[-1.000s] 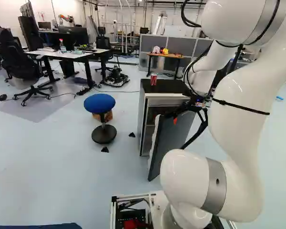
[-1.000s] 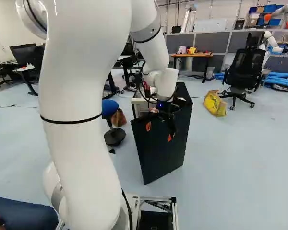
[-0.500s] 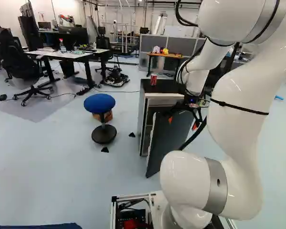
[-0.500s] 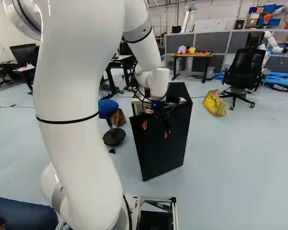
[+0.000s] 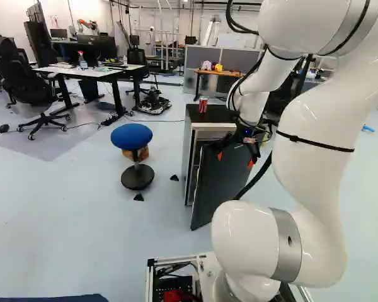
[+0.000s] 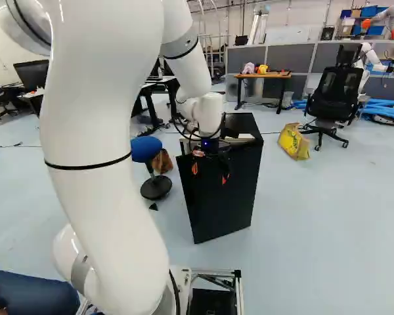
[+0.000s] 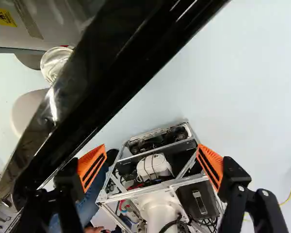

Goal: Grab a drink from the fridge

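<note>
The left base view gives us the red can (image 5: 203, 106), upright on top of the fridge (image 5: 222, 115), while the right base view loses it altogether but picks up the yellow bag (image 6: 293, 142) lying by the black chair (image 6: 333, 92)! Only the wrist view shows the fingers (image 7: 211, 166) clearly, spread wide and gripping nothing, with the long dark edge of the door (image 5: 220, 189) just ahead. And since a second ago the door has swung in closer to the cabinet, the gripper (image 5: 235, 160) shifting along with it!
</note>
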